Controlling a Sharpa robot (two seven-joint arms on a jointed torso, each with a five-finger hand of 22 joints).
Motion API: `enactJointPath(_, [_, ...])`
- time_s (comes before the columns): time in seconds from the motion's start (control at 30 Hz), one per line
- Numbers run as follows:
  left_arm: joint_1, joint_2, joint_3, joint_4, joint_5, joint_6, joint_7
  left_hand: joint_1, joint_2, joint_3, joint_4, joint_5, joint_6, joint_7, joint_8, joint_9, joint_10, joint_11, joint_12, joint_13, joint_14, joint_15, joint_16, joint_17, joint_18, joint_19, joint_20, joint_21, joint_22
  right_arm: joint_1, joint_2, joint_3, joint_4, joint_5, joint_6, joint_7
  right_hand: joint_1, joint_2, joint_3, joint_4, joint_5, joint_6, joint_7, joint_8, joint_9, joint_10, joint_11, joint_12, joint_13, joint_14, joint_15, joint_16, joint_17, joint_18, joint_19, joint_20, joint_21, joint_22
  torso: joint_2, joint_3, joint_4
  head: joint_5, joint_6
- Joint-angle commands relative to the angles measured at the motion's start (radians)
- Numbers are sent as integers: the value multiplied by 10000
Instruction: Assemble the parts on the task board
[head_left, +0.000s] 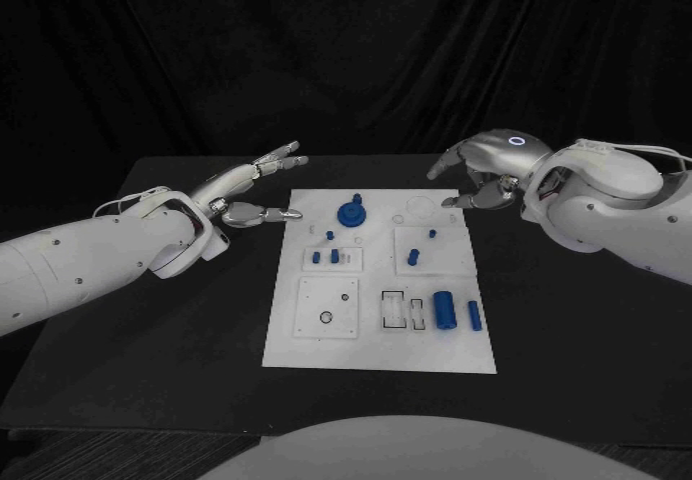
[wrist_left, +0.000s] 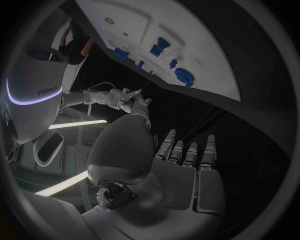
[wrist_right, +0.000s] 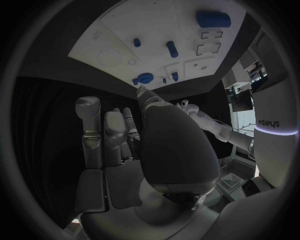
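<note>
Head view. The task board (head_left: 381, 345) lies at the centre of the black table (head_left: 159, 330). Your left hand (head_left: 248, 192) hangs off the board's 10 o'clock corner, fingers spread, thumb reaching toward the board edge, nothing in it. Your right hand (head_left: 483, 178) hovers at the board's 1 o'clock corner, fingers curled downward; whether they close on anything cannot be told here. On the board, a blue round part (head_left: 353, 213) stands near 12 o'clock, small blue pegs (head_left: 330, 256) sit just left of centre, and two blue cylinders (head_left: 446, 311) lie loose toward 4 o'clock, beside dark-outlined slots (head_left: 394, 309).

Left wrist view. The left hand (wrist_left: 181, 155) shows extended, parted fingers holding nothing, well apart from the board (wrist_left: 206, 60).

Right wrist view. The right hand (wrist_right: 119, 135) shows fingers reaching out side by side and nothing between them, clear of the board (wrist_right: 112, 30); the large cylinder (wrist_right: 213, 19) lies at the far side.

The step in hand appears to be the approach to a first pick, with no part yet lifted. To do it well, choose one loose cylinder, bring your right hand down over it at 4 o'clock, and pinch it across its width so it cannot roll. Keep your left hand off the board until it is needed to steady the plate.
</note>
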Motion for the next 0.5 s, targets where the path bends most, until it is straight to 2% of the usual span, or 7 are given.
enactJointPath(0.03, [-139, -44, 7, 185, 4028, 1816, 1804, -213, -242, 30, 16, -36, -470, -97, -55, -38, -187, -61, -64, -42, -36, -65, -35, -23, 49, -255, -35, -168, -2237, -222, 122, 1, -147, -1360, 568, -30, -28, -100, -8, 70, -80, -8, -36, -59, -22, -59, 8, -36, -71, -92, -15, -51, -36, 144, -95, 4, -64, 148, 2, -39, 52, -51, -1])
enactJointPath(0.13, [-283, -140, 7, 409, 5840, 2570, 2038, -298, -530, 100, 21, -36, -836, -182, -84, -70, -188, -117, -65, -42, -36, -108, -35, -23, 94, -261, -189, -189, -2521, -425, 253, 1, -308, -1479, 665, 79, -68, -67, -34, 82, -180, 135, 126, -48, -37, 72, 10, 38, -215, -94, -11, -47, -54, 142, -70, 11, -97, 148, -13, -76, 74, -83, -1])
enactJointPath(0.2, [-350, -201, 7, 536, 6578, 2876, 2119, -319, -574, 121, 23, -34, -946, -190, -92, -79, -188, -102, -65, -42, -36, -93, -35, -23, 126, -260, -227, -192, -2561, -529, 312, 1, -395, -1517, 681, 155, -75, -54, -33, 79, -195, 227, 252, -28, -37, 110, -4, 62, -282, -97, -18, -56, -75, 145, -60, 8, -126, 145, -31, -99, 86, -87, -1])
enactJointPath(0.27, [-405, -264, 7, 657, 7080, 3097, 2174, -335, -455, 184, 18, -27, -1023, -144, -99, -86, -188, -61, -65, -42, -36, -80, -35, -23, 161, -259, -252, -195, -2602, -628, 352, 1, -468, -1542, 654, 239, -71, -30, -19, 75, -189, 313, 317, -9, -36, 166, 9, 94, -338, -85, -16, -36, -64, 138, -35, 7, -106, 156, -43, -115, 93, -94, -1])
enactJointPath(0.4, [-490, -386, 6, 872, 7656, 3428, 2208, -279, -199, 273, 2, 13, -1024, -85, -94, -83, -188, -11, -65, -42, -36, -25, -35, -23, 220, -259, -224, -195, -2605, -792, 417, 1, -588, -1571, 593, 388, -83, 84, 50, 38, -95, 658, 391, 57, -27, 588, 53, 279, -531, -10, -3, 56, -14, 108, 101, 14, 27, 224, -99, -183, 154, -152, -1])
enactJointPath(0.5, [-532, -455, 6, 998, 7868, 3612, 2184, -195, 39, 298, -15, 118, -1029, -21, -95, -84, -188, 76, -65, -42, -36, 79, -35, -23, 283, -258, -139, -193, -2593, -902, 460, 1, -668, -1581, 527, 492, -43, 189, 133, -47, 152, 763, 396, 10, -57, 1058, 73, 412, -672, 71, -2, 141, 38, 79, 228, 13, 181, 299, -136, -202, 173, -174, -1])
